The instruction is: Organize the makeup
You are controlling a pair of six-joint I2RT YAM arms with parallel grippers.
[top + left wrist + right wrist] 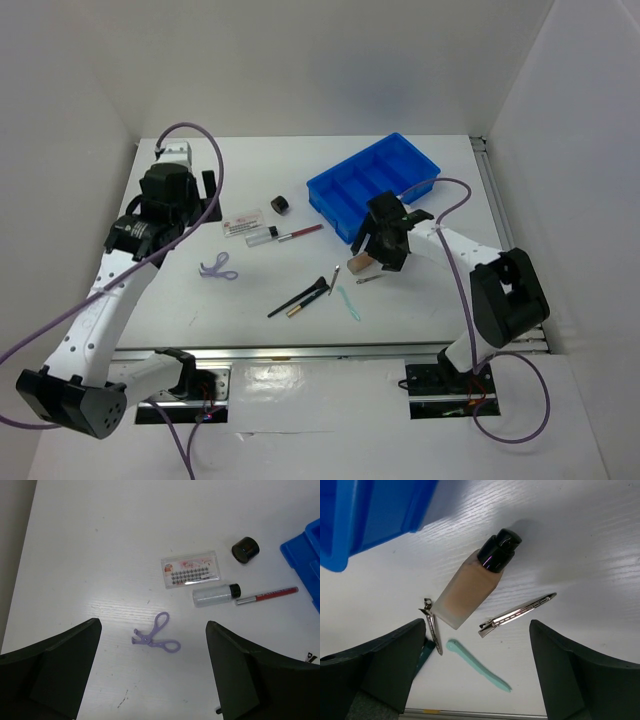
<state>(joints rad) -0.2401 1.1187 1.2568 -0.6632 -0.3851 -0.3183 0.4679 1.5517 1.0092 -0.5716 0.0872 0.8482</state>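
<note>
My left gripper [190, 213] is open and empty above the table's left part. In the left wrist view its jaws [152, 680] stand wide apart, with the lilac scissors [155, 634] flat on the table between and ahead of them. Beyond lie the white red-printed card [191, 571], clear tube [215, 594], black pot [245, 549] and red pencil [267, 595]. My right gripper [385, 238] is open and empty, hovering over the beige black-capped bottle [470, 582], which lies on its side. The teal tool [477, 666] lies near it. The black brushes [298, 298] lie mid-table.
The big blue divided tray [373, 185] stands at the back right, its corner showing in the right wrist view [370, 515]. Two metal hair clips [517, 615] [432, 627] lie beside the bottle. White walls enclose the table; a metal rail runs along the near edge.
</note>
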